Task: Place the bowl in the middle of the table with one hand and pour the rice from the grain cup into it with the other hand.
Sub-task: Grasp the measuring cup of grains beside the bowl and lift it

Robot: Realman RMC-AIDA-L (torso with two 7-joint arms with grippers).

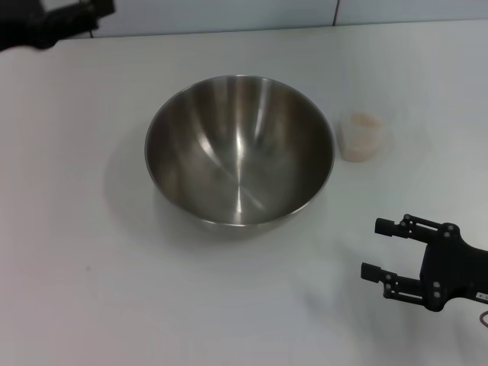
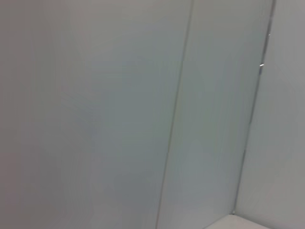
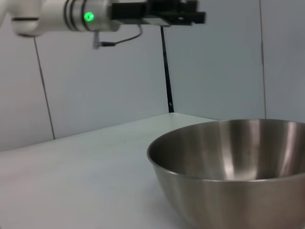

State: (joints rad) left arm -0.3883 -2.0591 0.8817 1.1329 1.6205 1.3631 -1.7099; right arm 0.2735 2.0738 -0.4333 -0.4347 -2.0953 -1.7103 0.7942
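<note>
Steel bowl (image 1: 239, 150) empty, grain cup (image 1: 361, 136) holding rice (image 1: 363, 122)

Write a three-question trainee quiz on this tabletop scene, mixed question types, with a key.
1. True or false: the bowl already holds the rice.
2. Multiple choice: the grain cup stands A) inside the bowl, B) on the table at the bowl's right, C) in the right gripper.
3. Fill in: the left gripper is raised at the table's far ____ corner.

Key: 1 false, the bowl is empty and the rice sits in the cup. 2 B. 3 left.
</note>
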